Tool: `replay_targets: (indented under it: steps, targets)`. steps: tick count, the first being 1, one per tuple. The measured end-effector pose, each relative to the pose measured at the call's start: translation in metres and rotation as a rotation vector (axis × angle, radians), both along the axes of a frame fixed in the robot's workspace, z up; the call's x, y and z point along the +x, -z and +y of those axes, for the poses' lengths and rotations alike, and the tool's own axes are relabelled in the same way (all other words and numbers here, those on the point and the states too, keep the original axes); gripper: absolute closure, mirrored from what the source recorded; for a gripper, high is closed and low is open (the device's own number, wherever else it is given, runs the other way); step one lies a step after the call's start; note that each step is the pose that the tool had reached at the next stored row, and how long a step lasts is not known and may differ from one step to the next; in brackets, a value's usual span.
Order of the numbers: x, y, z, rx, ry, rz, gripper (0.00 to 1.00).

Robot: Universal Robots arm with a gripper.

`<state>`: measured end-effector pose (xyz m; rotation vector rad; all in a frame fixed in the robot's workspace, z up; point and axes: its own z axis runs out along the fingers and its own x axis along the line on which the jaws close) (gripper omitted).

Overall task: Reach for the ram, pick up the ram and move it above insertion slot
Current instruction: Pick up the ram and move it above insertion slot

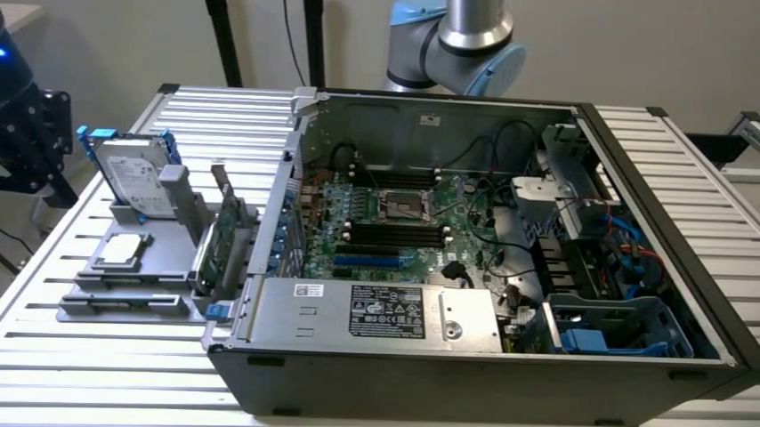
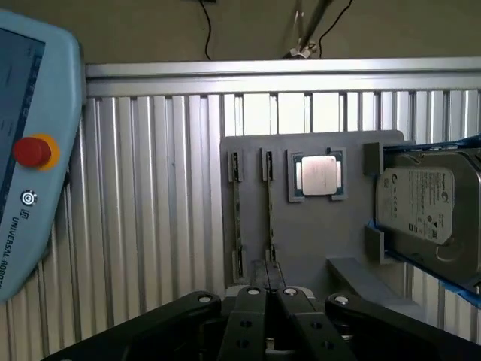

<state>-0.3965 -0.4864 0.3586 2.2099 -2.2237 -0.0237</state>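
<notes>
Noted gripper (image 2: 267,295) clenched, nothing held. Found ram (image 2: 269,210) edge-up in holder (image 2: 316,241) slot, ahead of gripper and apart from it. Read long axis as pointing straight away, in line with finger seam.

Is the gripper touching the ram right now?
Apart. In the exterior view the ram stands upright in the gray holder with nothing at its top edge. The gripper, jaws shut, hangs above that holder in the wrist view.
</notes>
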Motion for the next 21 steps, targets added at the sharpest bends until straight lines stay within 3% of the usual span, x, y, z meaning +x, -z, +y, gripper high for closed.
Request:
replay_targets:
  steps: [7,14,16,19,21]
  targets:
    - [-0.0002,0.0,0.0,0.0002,-0.113,-0.0047,0.89]
    - [-0.0002,0.0001,0.0,0.0002,-0.115,-0.0049,0.88]
    - [-0.0002,0.0001,0.0,0.0002,-0.115,-0.0048,0.82]
    - [-0.0002,0.0002,0.0,0.0003,-0.115,-0.0049,0.64]
    - [-0.0002,0.0002,0.0,0.0002,-0.115,-0.0048,0.58]
